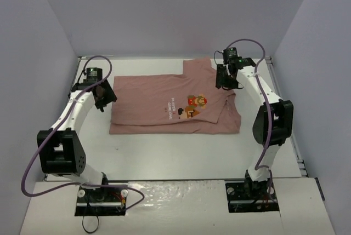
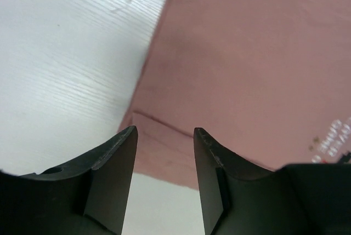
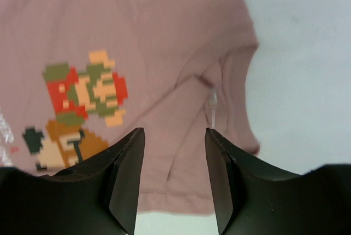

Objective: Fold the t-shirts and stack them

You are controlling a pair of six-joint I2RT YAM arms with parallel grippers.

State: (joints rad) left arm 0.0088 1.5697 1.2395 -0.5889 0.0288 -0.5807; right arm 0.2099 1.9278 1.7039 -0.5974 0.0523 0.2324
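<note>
While the overhead camera gives me the whole t-shirt laid out on the table, only the wrist cameras give me close detail. From the left wrist I see the stitched hem at the shirt's near corner. The left gripper is above it, fingers spread apart with nothing between them. From the right wrist I see the pixel figure print and the collar. The right gripper is over the chest beside the collar, also spread and holding nothing. Neither gripper touches the cloth. Only the overhead view shows me a sleeve poking toward the table's far edge.

The table is white with a faint wood grain, closed in by plain pale walls on three sides. The shirt lies at mid-table with its long axis running left to right. Its hem is toward the left arm, its collar toward the right, and the print faces up.
</note>
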